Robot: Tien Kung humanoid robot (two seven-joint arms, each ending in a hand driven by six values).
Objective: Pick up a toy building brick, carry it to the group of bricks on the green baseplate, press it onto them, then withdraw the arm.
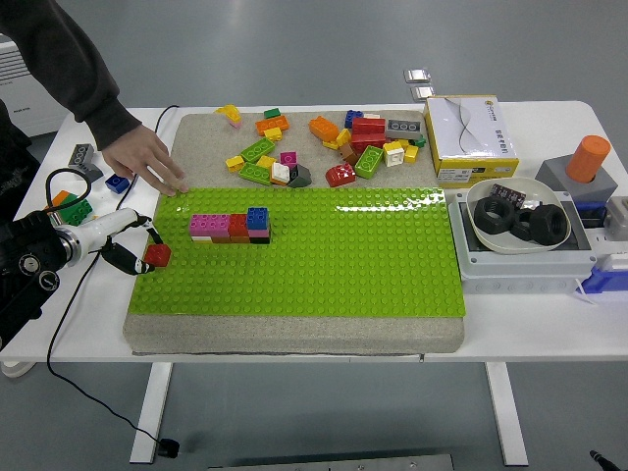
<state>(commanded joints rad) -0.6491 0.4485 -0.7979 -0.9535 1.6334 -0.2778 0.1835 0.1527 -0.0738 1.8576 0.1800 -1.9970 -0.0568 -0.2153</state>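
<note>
Head view: a red brick [157,255] sits between two fingers of the robot's left hand [126,238] at the left edge of the green baseplate [324,265], apart from the row of joined bricks [231,227] further in. The gripper is closed on the brick, a finger on either side. The carry to the group is best made low and level, with the studs lined up before any downward press. A person's hand [147,159] rests at the baseplate's far-left corner, close to that path. Loose bricks [324,147] lie scattered beyond. The right hand is out of frame.
</note>
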